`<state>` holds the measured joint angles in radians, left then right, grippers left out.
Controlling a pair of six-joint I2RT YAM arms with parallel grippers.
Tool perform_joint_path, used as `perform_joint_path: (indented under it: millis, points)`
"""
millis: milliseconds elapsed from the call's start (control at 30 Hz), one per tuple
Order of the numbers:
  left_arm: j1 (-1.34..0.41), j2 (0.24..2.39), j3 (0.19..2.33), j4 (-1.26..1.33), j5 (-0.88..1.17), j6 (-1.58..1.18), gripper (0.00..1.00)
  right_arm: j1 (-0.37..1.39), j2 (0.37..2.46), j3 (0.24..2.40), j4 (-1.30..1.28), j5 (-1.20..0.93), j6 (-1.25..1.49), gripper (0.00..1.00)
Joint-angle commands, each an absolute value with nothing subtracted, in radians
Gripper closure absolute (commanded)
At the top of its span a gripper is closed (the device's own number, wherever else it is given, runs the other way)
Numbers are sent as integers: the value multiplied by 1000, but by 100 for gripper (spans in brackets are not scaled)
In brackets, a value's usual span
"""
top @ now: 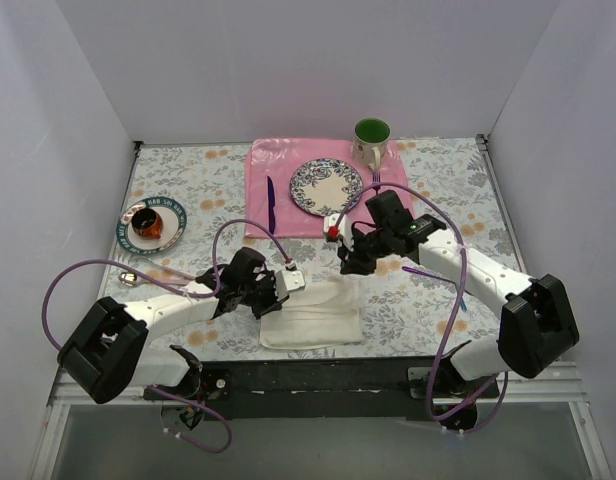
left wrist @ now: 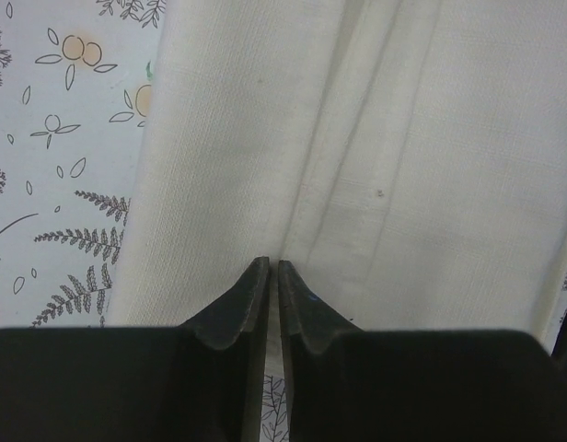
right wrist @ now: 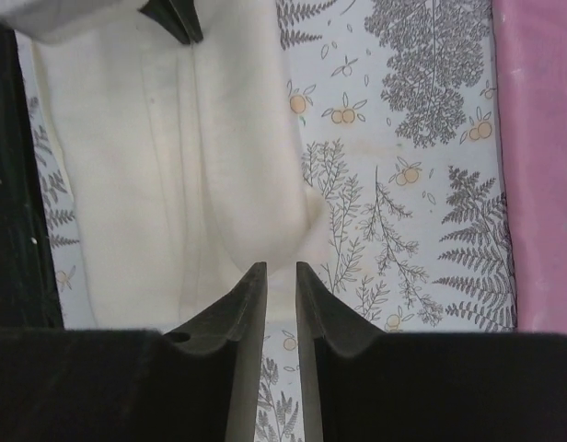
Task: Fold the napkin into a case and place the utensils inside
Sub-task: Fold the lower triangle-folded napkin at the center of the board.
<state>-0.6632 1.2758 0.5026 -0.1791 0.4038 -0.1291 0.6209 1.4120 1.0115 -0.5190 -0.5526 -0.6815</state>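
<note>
The soft cream-white cloth napkin (top: pixel 313 315) lies on the floral-printed surface (top: pixel 208 180) near the front edge, between the two arms. It is loosely gathered into a broad band with long creases rather than a neat pocket, so the folding looks only partly done and no case is formed yet.

The left pincer (left wrist: pixel 272 269) sits low at the cloth's left end, right where a crease runs in. Its jaws stand almost together with only a slit between them, and I cannot tell whether a ridge of cloth is pinched there. Its position suggests it is meant to anchor or gather that end, giving the fold a fixed line.

The right pincer (right wrist: pixel 282 272) hovers at the napkin's far right corner, released. Its jaws stand slightly apart with bare printed surface showing through the gap. The napkin's rounded edge lies just beside the tips, not between them.

A small shiny metal spoon (top: pixel 128 278) rests well apart on the left, out of the way of the folding. The pink rectangular placemat (top: pixel 278 170) lies beyond the napkin.
</note>
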Motion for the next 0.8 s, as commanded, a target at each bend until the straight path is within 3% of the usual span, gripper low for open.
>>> perform_joint_path:
  millis: [0,267,567,767]
  points:
    - [-667,1269,463,-219,382,-83,92,617,1439,1090,-522,-664,-536,72]
    - [-675,1217,454,-236,379,-74,95,572,1663,1155,-531,-807,-362,73]
    - [-701,1177,433,-245,361,-51,96,525,1775,1134,-574,-953,-298,76]
    - [-701,1172,460,-247,367,-100,88,523,1810,1048,-581,-973,-318,77]
